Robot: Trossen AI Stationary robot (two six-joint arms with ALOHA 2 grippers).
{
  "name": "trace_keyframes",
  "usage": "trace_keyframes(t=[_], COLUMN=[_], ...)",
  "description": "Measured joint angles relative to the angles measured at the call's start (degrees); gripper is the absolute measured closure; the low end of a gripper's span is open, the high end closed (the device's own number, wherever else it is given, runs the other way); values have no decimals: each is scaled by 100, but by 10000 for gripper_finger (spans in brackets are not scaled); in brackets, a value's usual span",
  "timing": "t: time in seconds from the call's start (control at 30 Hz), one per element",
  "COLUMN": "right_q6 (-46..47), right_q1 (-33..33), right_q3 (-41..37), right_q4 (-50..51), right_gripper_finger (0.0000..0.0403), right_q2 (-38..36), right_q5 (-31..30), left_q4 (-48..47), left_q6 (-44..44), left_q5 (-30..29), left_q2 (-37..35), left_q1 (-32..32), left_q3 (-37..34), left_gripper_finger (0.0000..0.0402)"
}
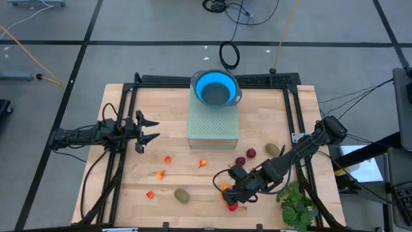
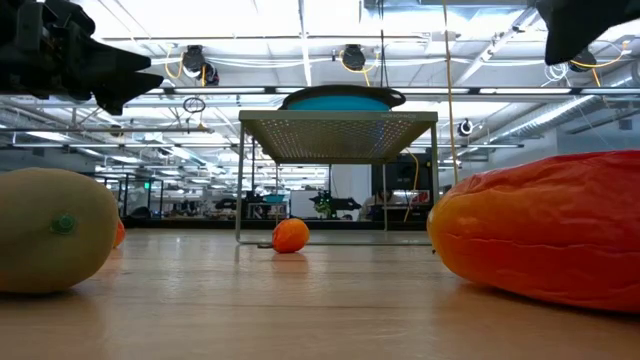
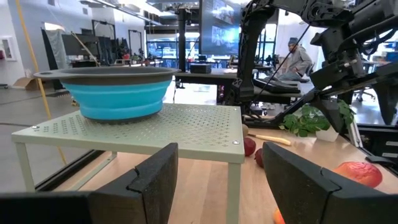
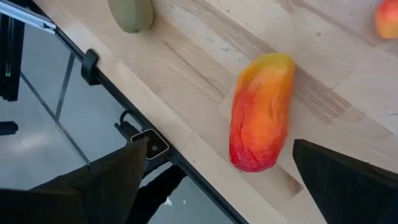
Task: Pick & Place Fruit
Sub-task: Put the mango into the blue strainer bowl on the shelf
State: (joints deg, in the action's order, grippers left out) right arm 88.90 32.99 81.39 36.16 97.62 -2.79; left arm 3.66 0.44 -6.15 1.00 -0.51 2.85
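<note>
Surroundings: a leafy green bunch (image 1: pixel 297 205) lies at the worktop's front right corner, just beside the right arm; dark frame rails run along the left and right edges.
Container: a blue collapsible bowl (image 1: pixel 215 88) with a dark rim stands on a pale perforated metal stand (image 1: pixel 213 125) at the back centre; I cannot tell what is in it.
Fruit: small orange-red pieces (image 1: pixel 167 159) scattered front left; a brownish-green oval (image 1: pixel 183 195) near the front edge; a dark red round one (image 1: pixel 250 153) right of the stand; the wrinkled orange-red oblong (image 4: pixel 261 112) by the front edge.
Right gripper (image 1: pixel 233 193): above the oblong, fingers wide, holding nothing.
Left gripper (image 1: pixel 149 129): near the left edge, fingers partly apart, empty.
</note>
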Motion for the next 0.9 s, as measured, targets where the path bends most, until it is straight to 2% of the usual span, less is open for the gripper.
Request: trace_keyframes(t=[0.37,0.9], right_q6=[-208,30], right_q1=[0,-1], right_q3=[-678,-697], right_q4=[-1819,-818], right_gripper_finger=[8,9], right_q2=[0,0], right_q5=[151,141], left_q4=[0,0], left_q6=[427,424], left_q5=[-2,-2], left_q2=[1,1], left_q1=[2,1], left_q3=[0,0], left_gripper_finger=[167,167])
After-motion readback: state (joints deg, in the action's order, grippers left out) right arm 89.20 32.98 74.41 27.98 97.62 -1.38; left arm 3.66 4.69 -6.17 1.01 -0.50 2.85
